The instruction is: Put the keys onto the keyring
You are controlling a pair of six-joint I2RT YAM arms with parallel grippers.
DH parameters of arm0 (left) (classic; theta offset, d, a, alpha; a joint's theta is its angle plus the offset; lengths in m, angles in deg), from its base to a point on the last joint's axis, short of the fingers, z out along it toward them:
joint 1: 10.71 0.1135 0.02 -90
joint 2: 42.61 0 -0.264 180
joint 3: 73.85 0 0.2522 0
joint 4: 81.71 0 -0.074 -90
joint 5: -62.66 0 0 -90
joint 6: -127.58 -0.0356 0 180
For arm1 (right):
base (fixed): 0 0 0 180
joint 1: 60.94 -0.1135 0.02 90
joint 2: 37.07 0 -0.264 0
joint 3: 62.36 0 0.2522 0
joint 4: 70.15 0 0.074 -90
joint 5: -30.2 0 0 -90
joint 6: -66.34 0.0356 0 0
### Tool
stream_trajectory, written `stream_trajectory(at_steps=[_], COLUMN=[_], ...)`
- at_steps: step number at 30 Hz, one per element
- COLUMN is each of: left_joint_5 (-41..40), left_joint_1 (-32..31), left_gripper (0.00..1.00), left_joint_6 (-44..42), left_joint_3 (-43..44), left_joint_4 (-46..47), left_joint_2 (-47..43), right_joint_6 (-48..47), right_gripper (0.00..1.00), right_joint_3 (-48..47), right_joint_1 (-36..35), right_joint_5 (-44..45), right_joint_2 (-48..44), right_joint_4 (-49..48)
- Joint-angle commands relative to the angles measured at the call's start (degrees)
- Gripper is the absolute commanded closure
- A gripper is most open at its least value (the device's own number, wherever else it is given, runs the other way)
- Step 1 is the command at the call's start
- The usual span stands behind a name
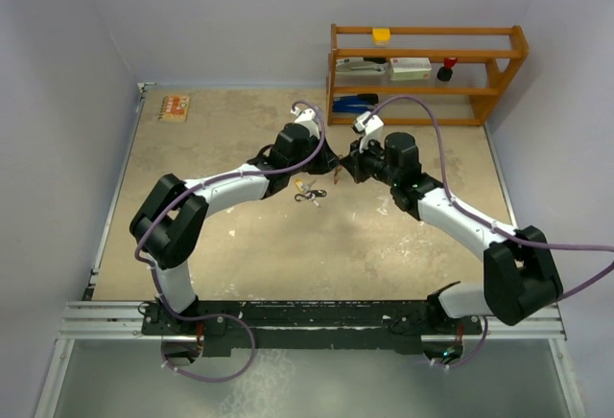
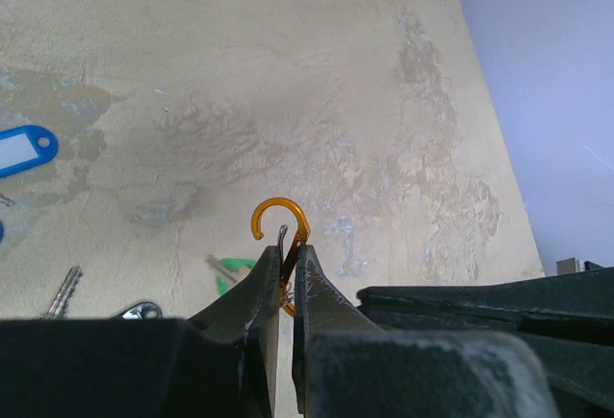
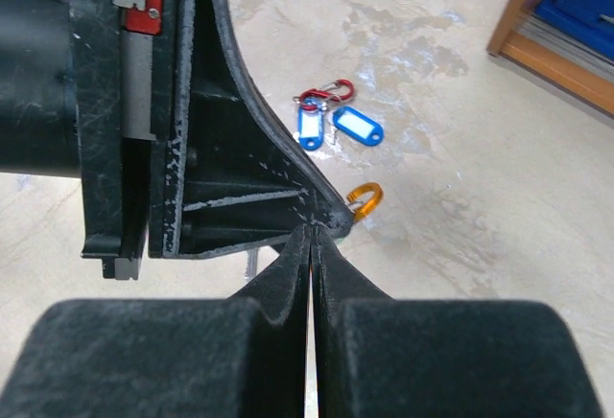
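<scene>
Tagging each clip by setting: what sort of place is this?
Probably a lab robot cell, not a home: plain walls boxing in a worn tabletop, a metal rail along its near edge, and a wooden shelf holding a few items.

Both arms were extended forward and angled inward, so that the two wrists met tip to tip at the centre. The left arm (image 1: 225, 188) was folded at the elbow, with the forearm running toward the right. The right arm (image 1: 460, 221) mirrored this pose, its forearm running toward the left.

The left gripper (image 2: 291, 247) was closed, its fingertips pinching an orange clip (image 2: 280, 217). The curved end of the clip projected beyond the fingertips.

The right gripper (image 3: 313, 234) was fully closed, finger against finger, with nothing visible between the tips. Its fingertips lay directly against the tip of the left gripper. The two grippers were roughly at right angles.
</scene>
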State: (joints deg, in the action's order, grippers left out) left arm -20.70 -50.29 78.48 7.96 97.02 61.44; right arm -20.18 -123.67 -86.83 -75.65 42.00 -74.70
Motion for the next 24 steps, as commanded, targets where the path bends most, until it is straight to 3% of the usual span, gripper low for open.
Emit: stream_trajectory(at_steps=[1, 4, 6, 8, 9, 11, 18, 24], left_joint_5=[-1.0, -1.2, -1.5, -2.1, -2.5, -3.1, -6.3, -8.8], left_joint_1=[-0.4, -0.3, -0.3, -0.3, -0.3, -0.3, -0.3, 0.0], left_gripper=[1.00, 1.00, 1.00, 1.00, 1.00, 1.00, 1.00, 1.00], left_joint_6=[-1.2, -1.5, -1.6, -2.0, -2.0, -2.2, -2.6, -3.2], left_joint_3=[1.7, 1.5, 1.5, 1.5, 1.4, 1.5, 1.2, 0.7], left_joint_4=[2.0, 1.8, 1.5, 1.1, 0.9, 0.6, -0.6, -2.1], left_joint_2=[-1.8, -2.0, -2.2, -2.3, -2.5, -2.5, -3.4, -4.8], right_joint_6=[1.5, 6.3, 9.1, 11.2, 11.8, 12.9, 14.7, 23.9], right_gripper=[1.00, 1.00, 0.91, 0.53, 0.41, 0.28, 0.12, 0.03], right_joint_3=[0.5, 1.0, 1.0, 1.0, 1.1, 1.2, -0.5, -9.7], right_joint_1=[-0.3, -0.2, -0.1, 0.4, 0.5, 0.6, 0.7, 0.6], right_joint_5=[7.5, 14.9, 23.6, 27.6, 28.4, 30.3, 35.0, 41.9], right_joint_2=[-3.5, -4.9, -6.2, -7.5, -8.2, -9.3, -10.2, -5.4], right_joint_4=[0.7, 3.7, 6.4, 8.1, 8.4, 9.1, 11.5, 20.8])
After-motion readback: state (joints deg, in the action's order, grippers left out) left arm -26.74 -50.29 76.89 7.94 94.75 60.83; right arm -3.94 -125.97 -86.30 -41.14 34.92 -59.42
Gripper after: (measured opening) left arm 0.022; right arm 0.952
